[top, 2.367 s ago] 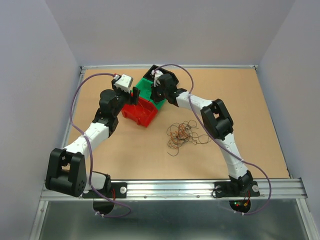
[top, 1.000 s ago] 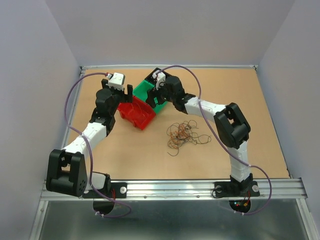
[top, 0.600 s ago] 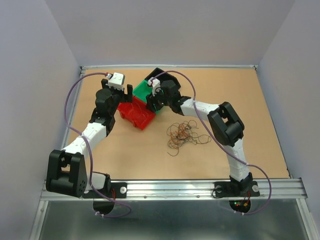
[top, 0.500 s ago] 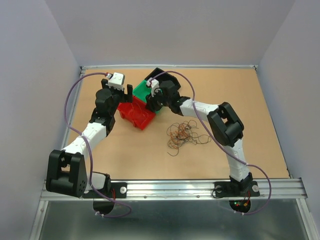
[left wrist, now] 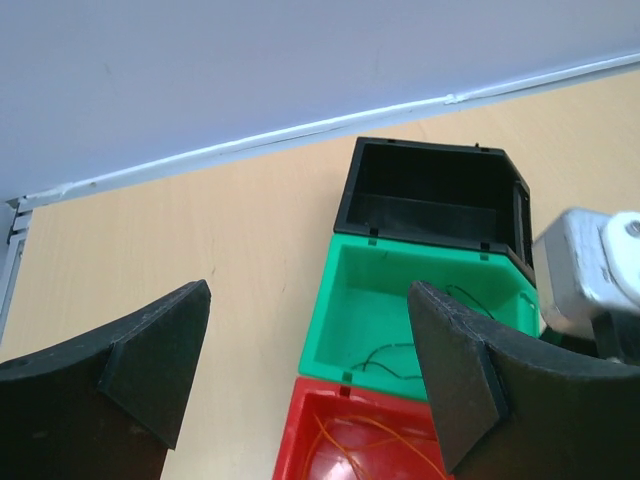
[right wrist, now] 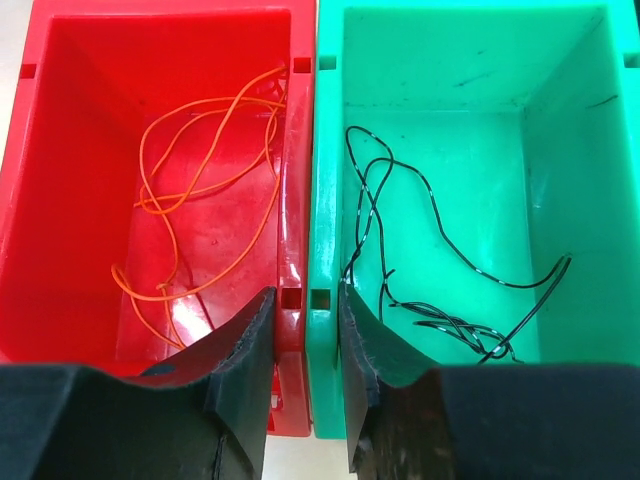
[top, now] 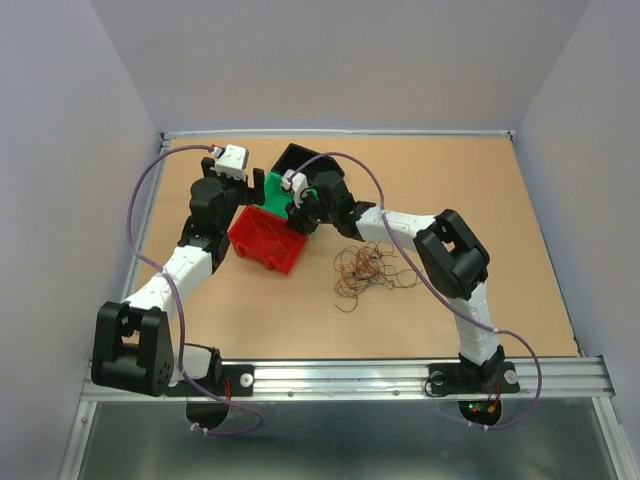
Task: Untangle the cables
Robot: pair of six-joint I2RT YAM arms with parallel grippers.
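a: where is the tangle?

b: the cables (top: 370, 268) lie in a loose, curly heap on the table (top: 500, 220), near its middle. from the top they are at about 4 o'clock of the red bin (top: 265, 238), apart from it, and just at 6 o'clock of the right forearm

a: is every wire in that heap?

b: no. one orange strand (right wrist: 200, 200) curls on the floor of the red bin, and a black strand (right wrist: 420, 250) loops inside the green bin (right wrist: 470, 120)

a: how do the bins sit?

b: in a touching row. the black bin (top: 295, 157) is at 1 o'clock of the green one, and the red one is at 7 o'clock of it

a: and the right gripper?

b: the right gripper (right wrist: 307, 300) straddles the joined walls (right wrist: 312, 180) where red meets green. one finger is down inside the red bin and the other inside the green. the jaws are drawn in narrow, with the pads against those walls from both sides — a pinch on the plastic, not on a wire

a: the left one?

b: the left gripper (left wrist: 310, 340) hangs over the row from its 9 o'clock side — jaws spread wide, holding nothing
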